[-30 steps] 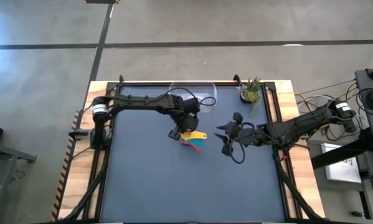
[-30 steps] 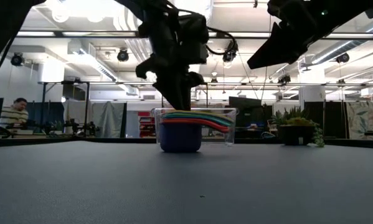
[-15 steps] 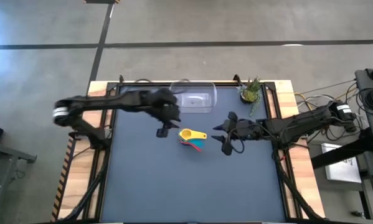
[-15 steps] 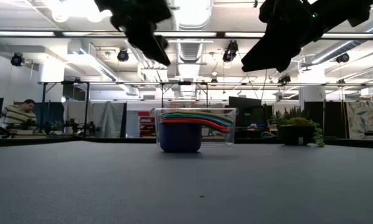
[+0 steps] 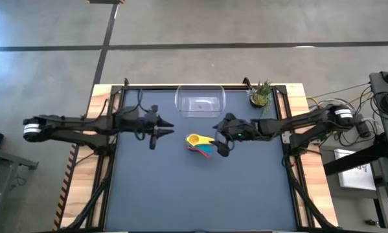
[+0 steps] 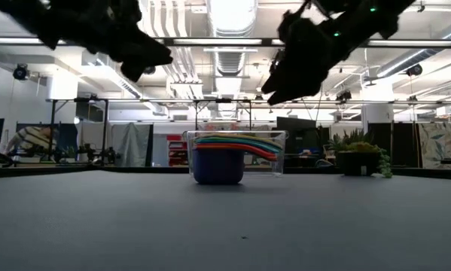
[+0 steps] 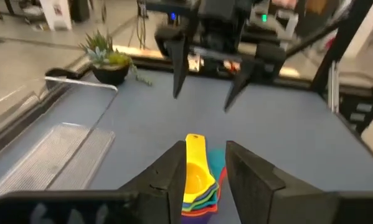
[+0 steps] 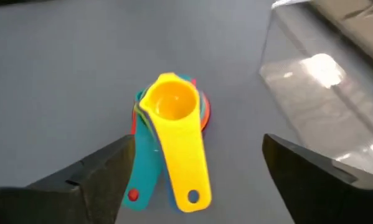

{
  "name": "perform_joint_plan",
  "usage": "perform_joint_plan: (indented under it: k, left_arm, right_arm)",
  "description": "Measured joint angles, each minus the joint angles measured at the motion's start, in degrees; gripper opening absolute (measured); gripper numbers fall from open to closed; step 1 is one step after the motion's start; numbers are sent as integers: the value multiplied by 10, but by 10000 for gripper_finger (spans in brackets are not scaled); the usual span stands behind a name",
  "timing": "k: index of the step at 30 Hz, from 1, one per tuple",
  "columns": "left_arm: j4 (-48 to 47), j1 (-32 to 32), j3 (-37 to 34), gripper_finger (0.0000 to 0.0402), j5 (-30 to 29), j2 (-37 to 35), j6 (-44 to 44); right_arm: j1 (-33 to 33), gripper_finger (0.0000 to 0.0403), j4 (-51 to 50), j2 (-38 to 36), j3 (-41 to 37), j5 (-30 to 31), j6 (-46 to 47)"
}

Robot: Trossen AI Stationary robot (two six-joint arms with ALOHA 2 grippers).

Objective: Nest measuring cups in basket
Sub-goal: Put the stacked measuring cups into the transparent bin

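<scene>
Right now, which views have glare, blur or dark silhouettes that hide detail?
Low view: ceiling lights leave both arms as dark silhouettes, but the stacked cups stay sharp. Left wrist view: soft overall, with its own fingers and the plant smeared. Right wrist view: a bright reflection sits on the clear basket; the yellow cup is crisp. High view: evenly lit.

One clear plastic rectangular basket; beside it, one nested stack of coloured plastic measuring cups and one small potted green plant.
</scene>
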Motion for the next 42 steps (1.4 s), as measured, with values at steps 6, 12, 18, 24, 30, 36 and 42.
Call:
perform_joint_plan:
  k: [6, 12, 18, 24, 30, 36, 42]
  left_arm:
    - [58, 0, -75, 89, -2, -42, -23]
    - [57, -1, -99, 89, -1, -55, -28]
    - [51, -3, -102, 89, 21, -62, -25]
    - [49, -4, -102, 89, 32, -65, -19]
    - [46, -4, -102, 89, 32, -67, -17]
    - [44, -4, -100, 89, 32, -67, -17]
    - [44, -4, -100, 89, 32, -67, -17]
  right_arm:
    - [-22, 367, -46, 87, 73, -60, 34]
    - [-53, 368, -109, 173, 157, -131, 34]
    - [-56, 368, -207, 238, 245, -151, 15]
    - [-56, 369, -273, 267, 292, -151, 15]
    - [-49, 369, -278, 284, 307, -151, 31]
    - [-32, 369, -278, 296, 313, -157, 51]
    - [-26, 369, -278, 296, 313, -157, 74]
